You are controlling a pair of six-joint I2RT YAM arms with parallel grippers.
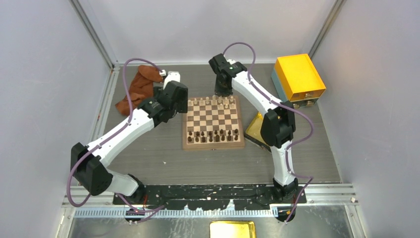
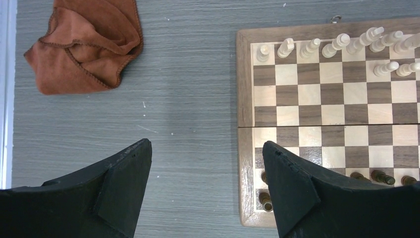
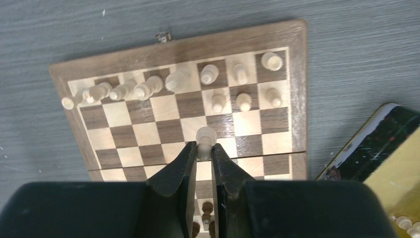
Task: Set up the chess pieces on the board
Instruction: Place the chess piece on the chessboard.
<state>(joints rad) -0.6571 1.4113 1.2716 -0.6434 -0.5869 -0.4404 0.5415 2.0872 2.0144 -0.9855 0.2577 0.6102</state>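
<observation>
Wide-spread left end effector (image 2: 206,147) straddles board (image 2: 244,89) left edge; chess pieces (image 2: 341,44) on far rows; brown cloth (image 2: 84,44) on table (image 2: 188,94).

Cloth (image 1: 138,87) left of board (image 1: 213,147), tray (image 1: 253,130) just right, box (image 1: 298,75) behind tray

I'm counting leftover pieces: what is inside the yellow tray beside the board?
A few pale pieces lie in the tray. Most of it is out of frame, or covered by the right arm from above.

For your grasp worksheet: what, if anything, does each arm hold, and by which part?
Right fingers pinch a pale cream wooden pawn by its head; left fingers, open, hold nothing.
</observation>
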